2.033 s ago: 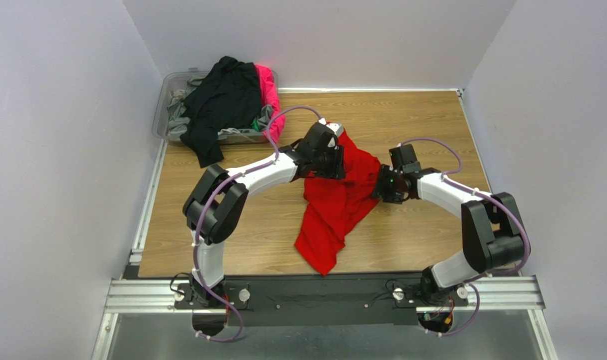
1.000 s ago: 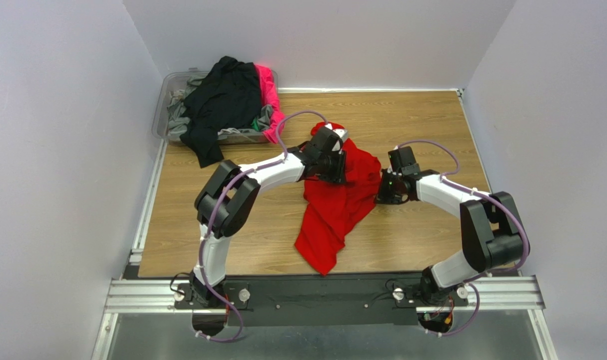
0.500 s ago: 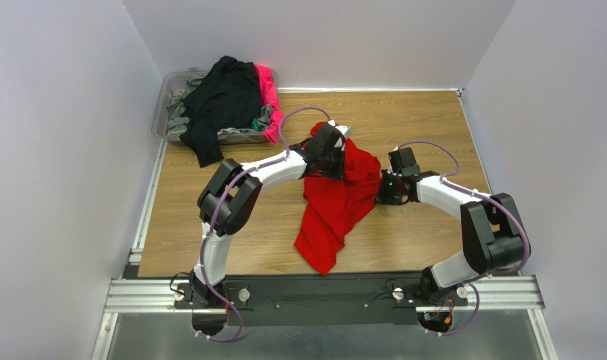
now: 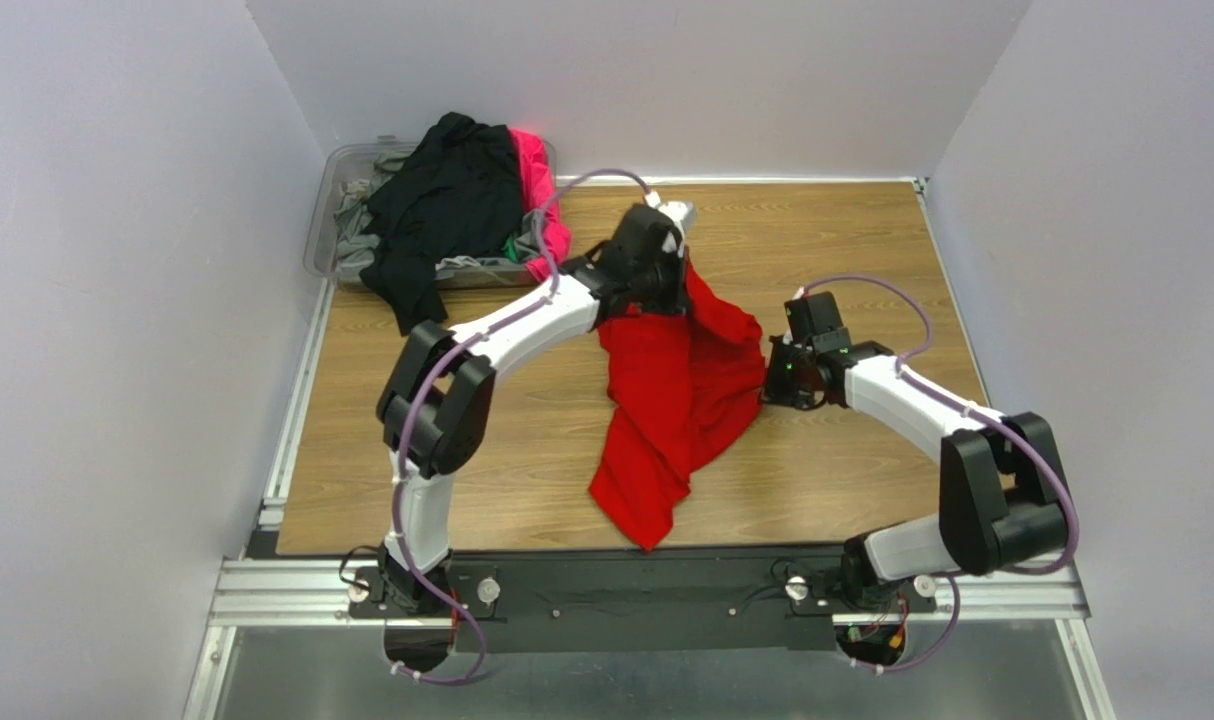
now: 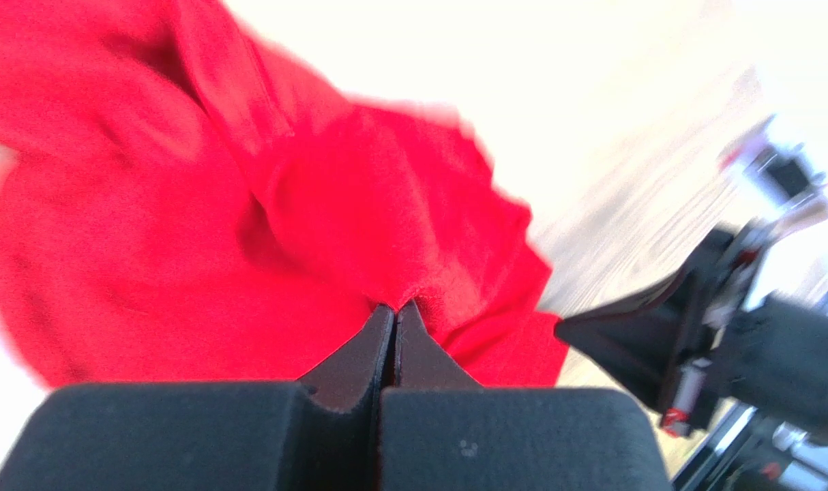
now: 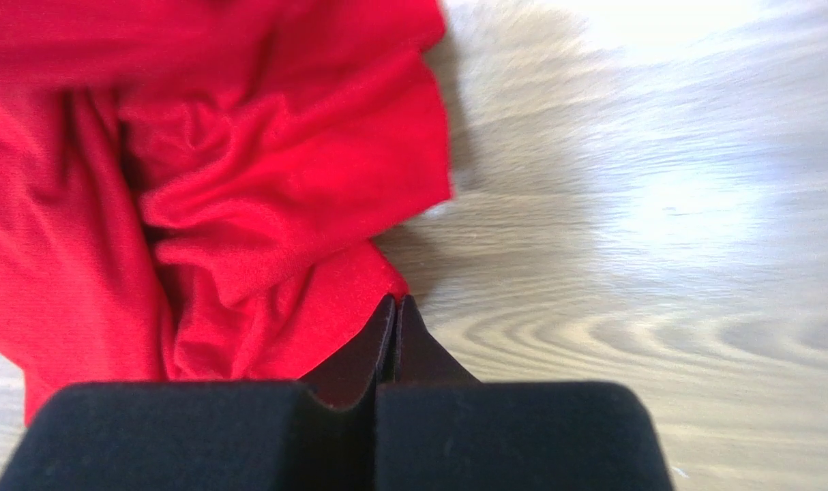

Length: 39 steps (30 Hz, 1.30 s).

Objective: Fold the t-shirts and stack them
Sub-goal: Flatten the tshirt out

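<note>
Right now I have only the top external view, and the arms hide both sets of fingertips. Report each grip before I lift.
Observer: In the left wrist view the left gripper is shut, its tips pinching a fold of the red t-shirt.
Operator: Now give me the right one.
Observer: In the right wrist view the right gripper is shut too. A corner of the shirt ends exactly at its tips, and is caught between them.
</note>
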Tool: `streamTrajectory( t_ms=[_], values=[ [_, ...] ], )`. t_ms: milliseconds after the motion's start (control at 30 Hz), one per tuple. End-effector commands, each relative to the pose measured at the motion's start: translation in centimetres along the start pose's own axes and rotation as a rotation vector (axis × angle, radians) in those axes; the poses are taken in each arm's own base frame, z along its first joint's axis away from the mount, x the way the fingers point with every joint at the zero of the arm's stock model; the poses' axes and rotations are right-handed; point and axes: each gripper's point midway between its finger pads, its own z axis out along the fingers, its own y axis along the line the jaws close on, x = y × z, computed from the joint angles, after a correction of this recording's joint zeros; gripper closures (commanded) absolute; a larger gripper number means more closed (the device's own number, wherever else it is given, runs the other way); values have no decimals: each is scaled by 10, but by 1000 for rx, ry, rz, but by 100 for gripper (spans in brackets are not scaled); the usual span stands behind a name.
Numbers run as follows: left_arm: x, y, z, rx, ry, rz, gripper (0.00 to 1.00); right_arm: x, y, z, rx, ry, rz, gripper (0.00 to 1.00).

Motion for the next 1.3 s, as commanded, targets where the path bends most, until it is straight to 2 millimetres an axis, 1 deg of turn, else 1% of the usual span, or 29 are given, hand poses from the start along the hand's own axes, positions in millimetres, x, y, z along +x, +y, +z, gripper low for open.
streamTrajectory(
  t_ms=[0, 133, 167, 200, 233, 300, 333, 367, 400, 433, 467, 500, 533, 567, 600, 633, 667, 700, 767, 800, 900, 933, 1000, 1033, 1100, 1133, 1167, 1233, 1267],
  values=[
    [-96, -18, -70, 10, -239, 21, 100, -37, -10, -30, 115, -113, -60, 99],
    [-124, -22, -101, 16, -296, 22, 100, -68, -8, -60, 149, -206, -75, 99],
    [-129, -17, -108, 11, -304, 8, 100, -77, -7, -69, 153, -235, -81, 99],
    [-141, -20, -123, 19, -339, 6, 100, -90, -7, -82, 176, -271, -82, 99],
    [-148, -21, -132, 22, -360, 3, 100, -98, -6, -91, 187, -297, -84, 99],
    [-165, -16, -153, 18, -413, -13, 100, -111, -8, -109, 214, -333, -98, 99],
    [-177, -21, -172, 33, -456, -8, 100, -129, -5, -125, 226, -392, -94, 99],
    [-187, -17, -184, 28, -488, -11, 100, -136, -5, -135, 238, -411, -104, 99],
    [-193, -24, -195, 46, -512, 5, 100, -145, -4, -145, 245, -441, -105, 99],
    [-207, -30, -217, 70, -559, 21, 100, -153, -4, -154, 258, -468, -106, 99],
    [-213, -33, -228, 73, -577, 33, 100, -167, 2, -172, 250, -515, -110, 99],
    [-218, -37, -237, 76, -597, 45, 100, -174, 3, -180, 254, -537, -111, 99],
    [-230, -47, -259, 89, -644, 61, 100, -180, 3, -190, 267, -564, -108, 99],
    [-232, -50, -269, 87, -656, 69, 100, -194, 8, -210, 259, -616, -105, 99],
    [-235, -53, -278, 86, -672, 73, 100, -199, 8, -219, 265, -635, -103, 99],
    [-242, -56, -298, 79, -713, 81, 100, -205, 8, -233, 271, -671, -98, 99],
    [-244, -58, -309, 75, -735, 83, 100, -211, 10, -244, 273, -697, -105, 99],
    [-247, -60, -330, 65, -776, 79, 100, -222, 13, -267, 262, -754, -93, 99],
    [-251, -60, -356, 48, -834, 74, 100, -230, 12, -294, 279, -818, -93, 99],
    [-250, -63, -381, 43, -883, 73, 100, -239, 14, -318, 276, -876, -76, 99],
    [-251, -67, -424, 33, -979, 69, 100, -246, 13, -362, 279, -970, -73, 99],
    [-246, -72, -451, 35, -1031, 66, 100, -249, 13, -386, 274, -1024, -56, 99],
    [-243, -75, -482, 30, -1107, 43, 100, -247, 11, -415, 267, -1087, -46, 99],
    [-235, -77, -508, 32, -1159, 23, 100, -247, 10, -435, 258, -1130, -33, 99],
    [-230, -86, -536, 79, -1226, -3, 100, -245, 7, -457, 258, -1179, -33, 99],
    [-222, -91, -557, 104, -1266, -10, 100, -242, 4, -469, 263, -1202, -25, 99],
    [-220, -95, -566, 122, -1288, -15, 100, -241, 3, -484, 259, -1235, -16, 99],
    [-213, -103, -594, 161, -1344, -23, 100, -239, 0, -497, 272, -1261, -17, 99],
    [-212, -105, -601, 167, -1358, -23, 100, -238, -1, -509, 273, -1286, -13, 99]
  ],
)
